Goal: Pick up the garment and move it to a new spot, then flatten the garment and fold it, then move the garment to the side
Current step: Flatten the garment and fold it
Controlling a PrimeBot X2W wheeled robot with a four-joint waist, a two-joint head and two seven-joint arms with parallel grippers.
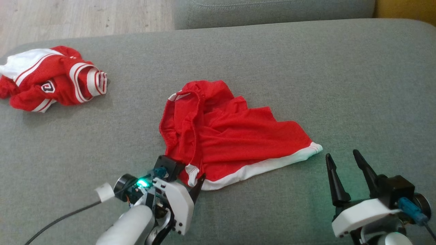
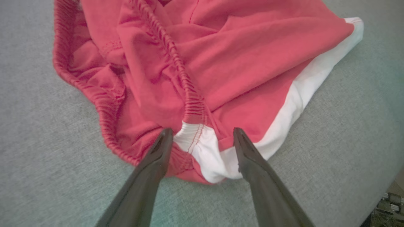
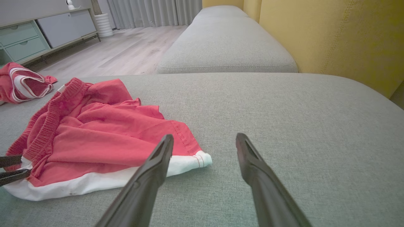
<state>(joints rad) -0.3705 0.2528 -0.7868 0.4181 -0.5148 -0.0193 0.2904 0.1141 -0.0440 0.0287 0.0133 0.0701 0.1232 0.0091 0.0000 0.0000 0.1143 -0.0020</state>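
Red shorts (image 1: 235, 136) with white hem, crumpled on grey sofa cushion (image 1: 340, 85), elastic waistband bunched. At the shorts' near white corner: left jaws, spread wide, one finger either side of the fabric, not closed on it. Just right of the shorts' hem corner: right jaws, equally wide, holding nothing, clear of the cloth. Far left of the shorts: bunched red-and-white sports top (image 1: 51, 80).

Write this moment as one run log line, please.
left gripper: open, flanking white corner of red shorts | right gripper: open, apart from shorts | red shorts: crumpled on grey cushion
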